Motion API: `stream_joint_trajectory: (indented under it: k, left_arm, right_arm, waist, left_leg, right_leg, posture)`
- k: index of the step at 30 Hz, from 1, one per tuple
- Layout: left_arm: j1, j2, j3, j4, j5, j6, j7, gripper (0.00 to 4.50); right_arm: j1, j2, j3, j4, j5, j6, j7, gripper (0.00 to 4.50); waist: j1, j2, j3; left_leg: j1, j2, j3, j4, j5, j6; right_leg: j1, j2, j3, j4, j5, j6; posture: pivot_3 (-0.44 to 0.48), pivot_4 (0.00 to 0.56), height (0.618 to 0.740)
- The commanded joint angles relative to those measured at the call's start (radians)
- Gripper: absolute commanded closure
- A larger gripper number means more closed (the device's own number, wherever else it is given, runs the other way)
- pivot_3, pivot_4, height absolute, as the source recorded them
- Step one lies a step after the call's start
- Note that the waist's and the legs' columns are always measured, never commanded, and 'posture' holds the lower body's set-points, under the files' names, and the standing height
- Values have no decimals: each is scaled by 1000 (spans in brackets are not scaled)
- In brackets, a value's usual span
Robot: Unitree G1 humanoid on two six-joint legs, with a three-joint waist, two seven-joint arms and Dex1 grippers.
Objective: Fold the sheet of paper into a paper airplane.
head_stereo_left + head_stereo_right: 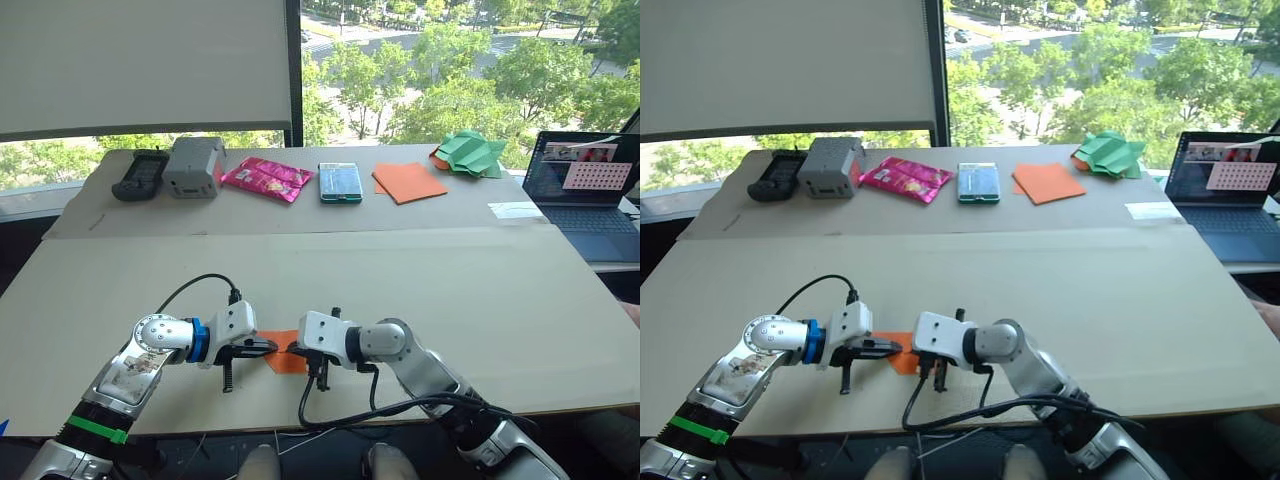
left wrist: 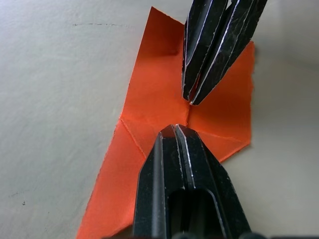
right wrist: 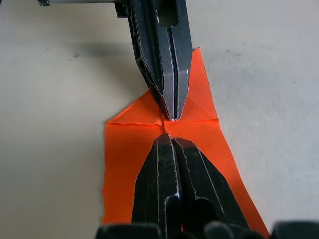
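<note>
The sheet of paper [image 1: 283, 362] is bright orange and lies partly folded on the beige table near its front edge, with crease lines meeting at its middle [image 2: 149, 114]. My left gripper [image 1: 268, 349] comes in from the left and my right gripper [image 1: 293, 349] from the right. Both are shut, and their tips nearly touch over the crease crossing. In the left wrist view my left gripper [image 2: 174, 128] rests on the paper facing the right gripper [image 2: 192, 99]. In the right wrist view the right gripper [image 3: 168, 137] meets the left gripper [image 3: 172, 117] on the sheet [image 3: 124, 149]. The paper's middle crease is pinched between the fingertips.
Along the far side of the table stand a black device [image 1: 139, 174], a grey box [image 1: 194, 166], a pink packet [image 1: 266, 178], a teal case [image 1: 340, 182], smooth orange sheets [image 1: 409, 181] and a green paper shape [image 1: 470, 153]. A laptop [image 1: 585, 190] sits at the right.
</note>
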Motion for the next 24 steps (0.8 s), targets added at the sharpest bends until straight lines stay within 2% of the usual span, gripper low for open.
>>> stream_joint_trajectory:
  k: [1, 11, 17, 24]
  left_arm:
    - [23, 2, -16, -5, 22, 17, 7, 4500]
    - [31, 6, -13, -20, 21, 25, 20, 4500]
    - [25, 7, -15, -12, 22, 27, 17, 4500]
    - [18, 4, -18, 1, 25, 25, 17, 4500]
  right_arm:
    - [-29, 14, -4, 28, -2, -23, -3, 4443]
    - [-26, -25, 58, 103, -57, 57, 38, 4443]
    - [-7, -59, 40, 142, -79, 96, 18, 4443]
    - [48, -122, 17, 77, -69, 117, 35, 4443]
  waist:
    - [0, 0, 0]
    - [0, 5, -7]
    - [3, 9, -13]
    - [25, 11, -14]
  left_leg:
    - [0, 0, 0, 0, 0, 0]
    - [1, 0, 0, 0, 0, 0]
    - [1, 0, 0, 0, 0, 0]
    - [1, 0, 1, 1, -3, -5]
  right_leg:
    - [0, 0, 0, 0, 0, 0]
    - [0, 0, 0, 0, 0, 0]
    - [1, 0, 0, 0, 0, 0]
    - [2, -1, 0, -1, 0, 0]
  posture:
    - [0, 150, 706]
    - [0, 150, 706]
    - [0, 150, 706]
    - [0, 150, 706]
